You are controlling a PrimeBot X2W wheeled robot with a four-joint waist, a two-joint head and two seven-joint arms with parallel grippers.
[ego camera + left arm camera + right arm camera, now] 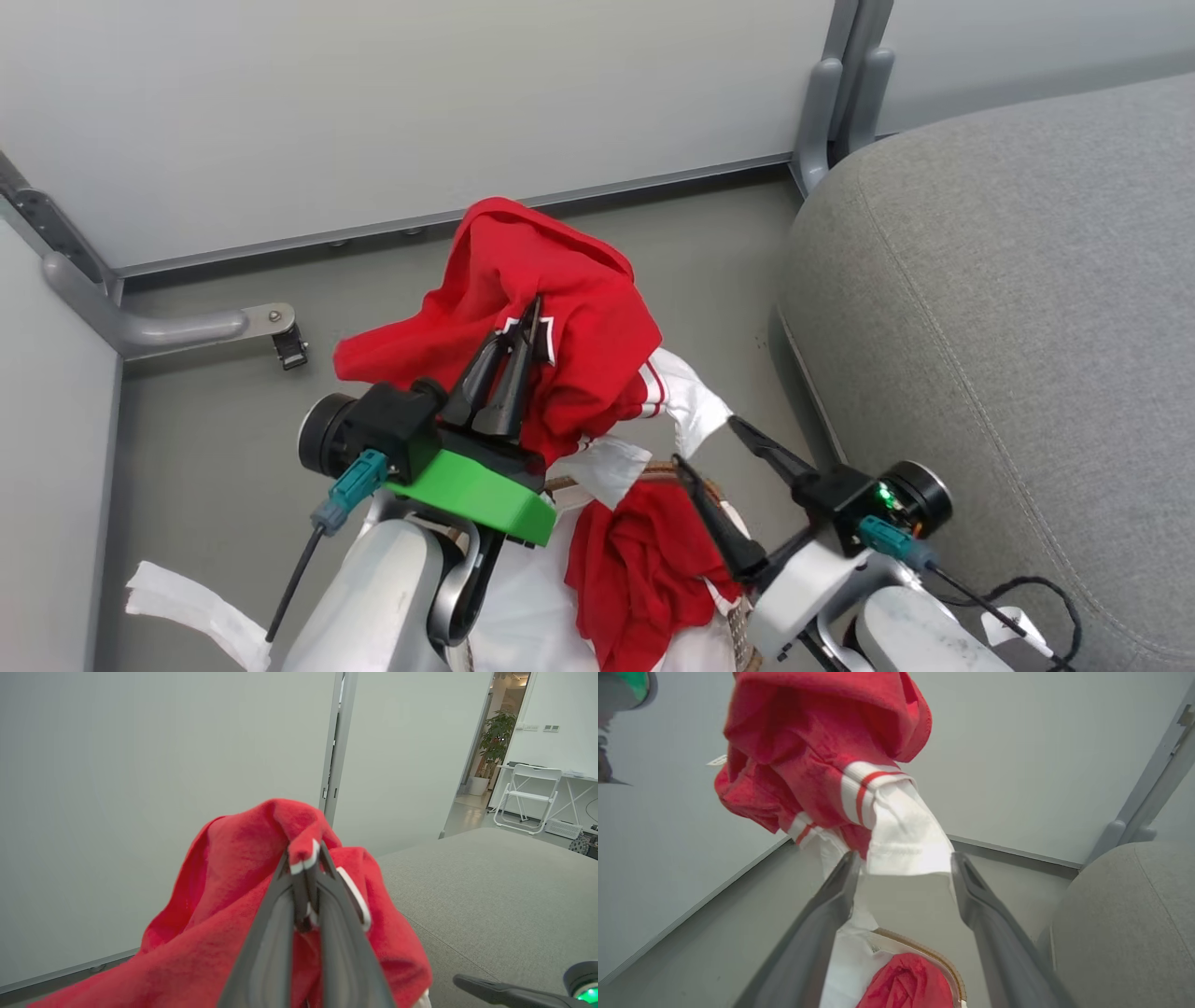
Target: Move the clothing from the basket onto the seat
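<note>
My left gripper [530,313] is shut on a red jersey [523,308] with white trim, held up above the basket; the pinch shows in the left wrist view [303,858] on the red cloth [224,914]. A white sleeve with red stripes [896,830] hangs down between the fingers of my open right gripper [903,863], which stands at the lower right [705,443]. A second red garment [644,569] lies in the basket [742,625], whose brown rim [924,952] shows below. The grey seat [1008,308] is to the right.
White partition walls [420,103] with grey metal posts and feet [168,327] close off the far side and left. Grey floor lies between the basket and the walls. A black cable [1027,597] rests on the seat's near edge. A white tape tag hangs on the left gripper's camera cable at lower left.
</note>
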